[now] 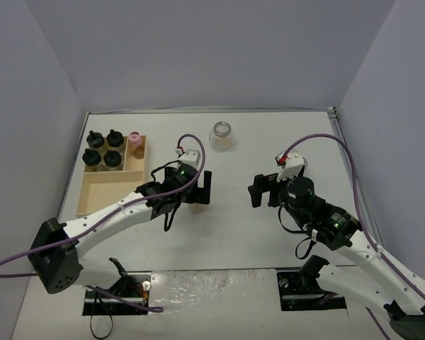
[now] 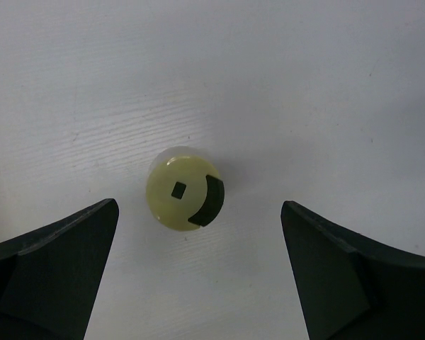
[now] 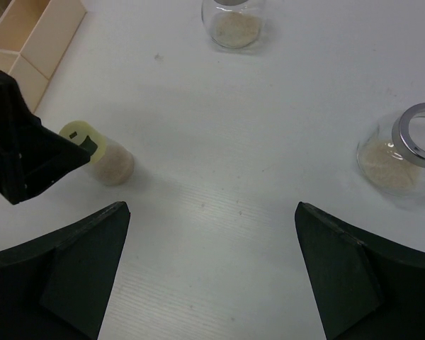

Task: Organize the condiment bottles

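Progress: five jars (image 1: 113,157) sat in tray (image 1: 103,195); three lay outside it, yellow-capped jar (image 2: 176,198) beneath my spread left claw (image 2: 199,207); right claw (image 3: 211,212) spread too.

A pale wooden tray (image 1: 106,193) sits left on the white table (image 1: 269,134).

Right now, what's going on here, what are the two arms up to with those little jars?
The left gripper is open, directly above the small clear jar with the yellow-green cap, which stands ungripped on the white table. The right gripper is open and holds nothing. Four black-capped jars and a pink-capped jar sit in the pale wooden tray. A wide silvery-lidded jar and a second wide jar are out on the table.
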`<state>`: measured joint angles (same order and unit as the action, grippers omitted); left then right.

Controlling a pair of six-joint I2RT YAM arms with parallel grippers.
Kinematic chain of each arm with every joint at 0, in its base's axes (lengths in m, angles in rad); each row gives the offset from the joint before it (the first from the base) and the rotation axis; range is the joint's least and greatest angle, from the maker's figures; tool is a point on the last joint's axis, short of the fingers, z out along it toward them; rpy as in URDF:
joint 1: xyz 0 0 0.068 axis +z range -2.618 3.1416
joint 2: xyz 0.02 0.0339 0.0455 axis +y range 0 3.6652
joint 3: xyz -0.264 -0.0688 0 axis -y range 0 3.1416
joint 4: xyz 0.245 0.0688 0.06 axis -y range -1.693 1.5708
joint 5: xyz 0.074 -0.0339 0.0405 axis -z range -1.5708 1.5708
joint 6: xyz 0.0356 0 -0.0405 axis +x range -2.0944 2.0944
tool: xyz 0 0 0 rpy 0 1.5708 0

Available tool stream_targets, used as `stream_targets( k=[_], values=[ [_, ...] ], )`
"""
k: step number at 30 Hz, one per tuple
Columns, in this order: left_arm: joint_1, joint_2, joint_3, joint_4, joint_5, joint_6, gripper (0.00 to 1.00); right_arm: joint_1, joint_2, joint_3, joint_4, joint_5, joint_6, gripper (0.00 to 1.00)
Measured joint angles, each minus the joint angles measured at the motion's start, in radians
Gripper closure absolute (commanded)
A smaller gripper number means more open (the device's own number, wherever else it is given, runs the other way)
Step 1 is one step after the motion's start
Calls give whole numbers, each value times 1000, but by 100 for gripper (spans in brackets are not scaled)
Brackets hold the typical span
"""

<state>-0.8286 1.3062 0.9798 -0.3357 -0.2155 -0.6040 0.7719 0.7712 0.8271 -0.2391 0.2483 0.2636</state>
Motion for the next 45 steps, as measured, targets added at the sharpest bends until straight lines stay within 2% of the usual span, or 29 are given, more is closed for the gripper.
stream_targets(
  k=[5,12,20,27,29,33,37,42,45],
  values=[
    [-18,125,58,2,-67,-8,3,-1,-37,-27,-15,0,29,0],
    [-31,185,63,-7,-126,-28,19,-1,-47,-48,-20,0,40,0],
    [-34,230,77,-16,-135,-41,48,-1,-55,-51,-20,0,47,0],
    [-34,232,85,-39,-140,-52,88,-1,-64,-58,-20,0,50,0],
    [-34,227,97,-64,-144,-51,93,-1,-65,-60,-21,0,50,0],
    [-13,188,159,-152,-158,-23,94,-1,-68,-61,-21,0,50,0],
    [95,111,253,-210,-153,37,94,-1,-72,-61,-21,-1,51,0],
    [333,50,357,-228,-134,120,94,-1,-86,-61,-21,-2,51,0],
    [474,70,414,-246,-92,169,94,-1,-90,-61,-21,-2,51,0]
  ],
)
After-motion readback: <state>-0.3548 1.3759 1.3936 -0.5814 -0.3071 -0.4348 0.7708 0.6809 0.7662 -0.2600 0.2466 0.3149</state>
